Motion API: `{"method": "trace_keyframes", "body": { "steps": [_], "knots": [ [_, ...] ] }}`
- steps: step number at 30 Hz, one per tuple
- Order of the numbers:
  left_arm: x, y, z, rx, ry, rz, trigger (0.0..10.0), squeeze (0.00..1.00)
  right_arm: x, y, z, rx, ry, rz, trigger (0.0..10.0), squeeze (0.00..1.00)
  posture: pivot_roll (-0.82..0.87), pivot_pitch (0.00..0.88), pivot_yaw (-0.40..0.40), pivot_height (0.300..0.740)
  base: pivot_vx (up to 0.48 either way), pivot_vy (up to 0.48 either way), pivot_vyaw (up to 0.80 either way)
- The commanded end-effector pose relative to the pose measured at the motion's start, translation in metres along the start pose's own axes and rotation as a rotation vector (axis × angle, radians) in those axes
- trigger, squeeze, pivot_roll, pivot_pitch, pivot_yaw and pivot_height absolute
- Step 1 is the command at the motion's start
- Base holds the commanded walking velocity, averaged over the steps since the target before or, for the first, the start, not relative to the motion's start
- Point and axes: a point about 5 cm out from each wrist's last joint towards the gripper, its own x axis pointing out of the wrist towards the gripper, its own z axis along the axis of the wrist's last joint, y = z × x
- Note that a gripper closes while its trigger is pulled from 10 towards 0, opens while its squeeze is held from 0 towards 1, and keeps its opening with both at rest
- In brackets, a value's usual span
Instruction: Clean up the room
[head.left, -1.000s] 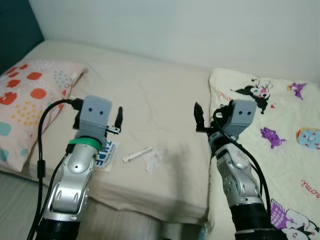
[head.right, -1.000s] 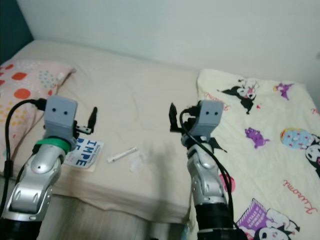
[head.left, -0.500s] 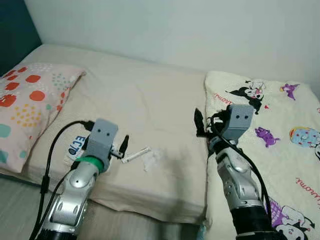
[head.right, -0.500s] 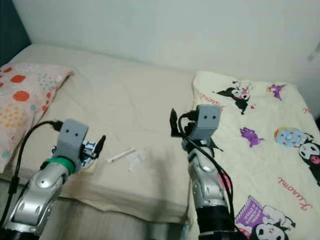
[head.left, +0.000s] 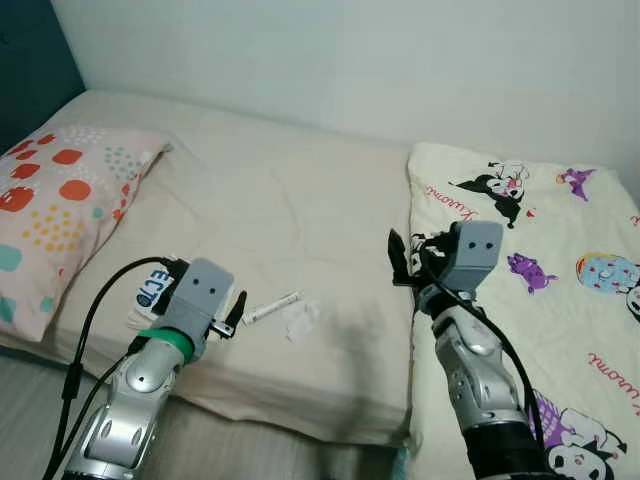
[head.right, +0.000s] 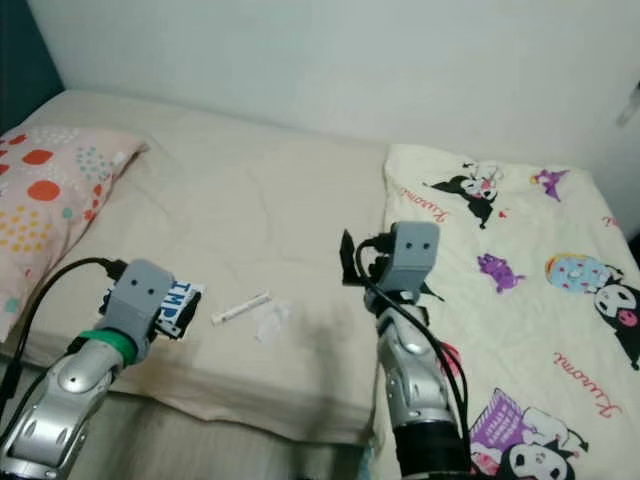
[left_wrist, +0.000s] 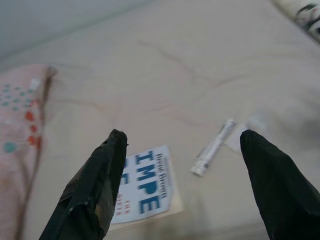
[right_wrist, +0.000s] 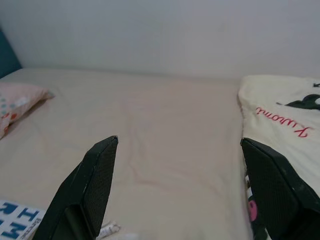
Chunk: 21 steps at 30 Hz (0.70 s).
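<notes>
Near the front edge of the bed (head.left: 300, 210) lies the litter to be cleared: a blue-and-white printed packet (left_wrist: 145, 182), a small white tube (left_wrist: 213, 146) and a scrap of crumpled wrapper (head.left: 302, 318) just beside it. The left gripper (left_wrist: 185, 190) is held high above the bed, short of the packet, with its fingers spread wide and empty, seemingly about to pick it up first. The right gripper (right_wrist: 185, 190), equally wide and empty, waits above the folded cartoon blanket's (head.left: 540, 230) edge, clear of the work.

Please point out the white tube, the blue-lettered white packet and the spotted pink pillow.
White tube (left_wrist: 213, 146): left wrist view, mid-body.
Blue-lettered white packet (left_wrist: 146, 184): left wrist view, printed face.
Spotted pink pillow (head.left: 60, 200): left eye view, top surface.
</notes>
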Motion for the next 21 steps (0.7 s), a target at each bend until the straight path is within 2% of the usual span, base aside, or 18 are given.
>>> {"method": "trace_keyframes", "body": {
  "steps": [1,5,17,21],
  "knots": [
    [-0.002,-0.004,-0.001,-0.033,-0.008,-0.014,10.0,0.00,-0.003,-0.002,-0.009,-0.006,0.031,-0.006,10.0,0.00,0.03,0.134,0.004,0.641,0.000,0.000,0.00],
    [0.001,0.000,0.001,-0.087,-0.015,0.011,10.0,0.00,-0.003,-0.001,-0.009,-0.006,0.033,-0.003,10.0,0.00,0.03,0.133,0.002,0.616,0.000,0.000,0.00],
    [0.005,0.006,0.004,-0.072,-0.033,0.009,10.0,0.00,-0.005,-0.001,-0.011,-0.009,0.040,0.003,10.0,0.00,0.02,0.138,-0.001,0.577,0.000,0.000,0.00],
    [0.008,0.015,0.003,-0.054,-0.031,0.036,10.0,0.00,-0.006,0.001,-0.012,-0.010,0.049,0.014,10.0,0.00,0.02,0.148,-0.009,0.558,0.000,0.000,0.00]
  ]
}}
